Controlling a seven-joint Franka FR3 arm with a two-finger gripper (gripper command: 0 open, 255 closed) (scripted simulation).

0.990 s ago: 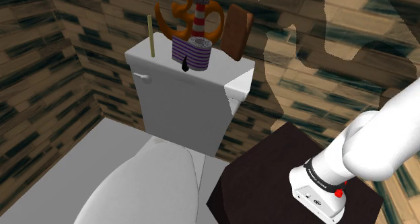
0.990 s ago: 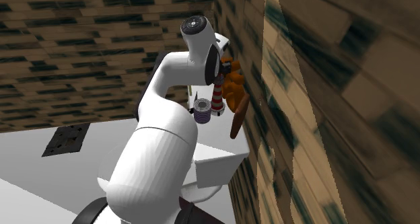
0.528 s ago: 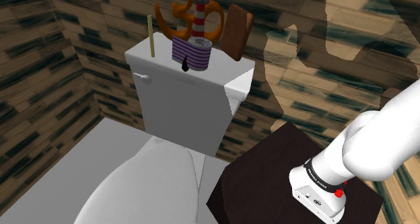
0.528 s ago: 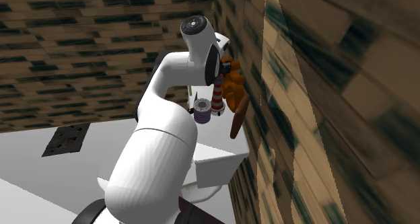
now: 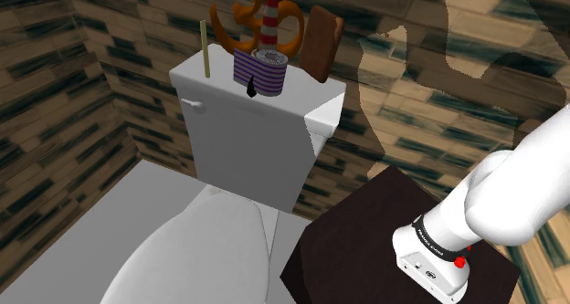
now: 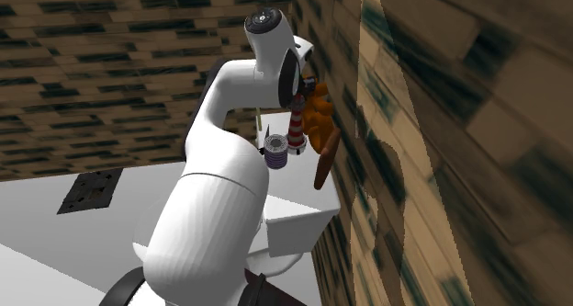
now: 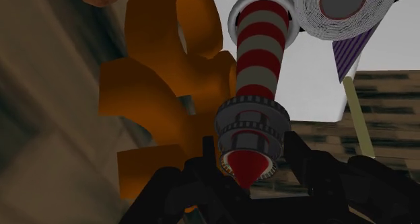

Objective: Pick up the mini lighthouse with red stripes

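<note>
The small lighthouse with red and white bands, a grey railed gallery and a red cone roof [image 7: 261,48] was held upright just above the flat white lid of the toilet tank [image 5: 301,97], near the back edge by the wall. The all-black two-finger gripper [image 7: 252,147] reached it from above, and in the wrist view the jaws stood narrow, one finger pressed to each side of the grey gallery with the cone roof between them. Just beside the lighthouse, toward the wall, rose a glossy orange ornament of thick curling loops [image 7: 161,88]. In front of it, touching or nearly so, lay a pale grey roll with a dark round core [image 7: 343,7] on top of a purple piece with thin pale stripes [image 5: 256,69]. A thin pale yellow stick [image 5: 205,48] stood upright at the lid's corner on the shoulder view's left, well apart from the rest. A flat brown oval slab [image 5: 320,42] leaned on the shoulder view's right of the ornament. Below the tank lay the white toilet seat cover [image 5: 201,247]. At the shoulder view's lower right was the dark brown box stand [image 5: 365,220], from which the white arm [image 6: 220,212] rose. Walls of tan and dark bricks [image 5: 55,101] closed in the corner.
</note>
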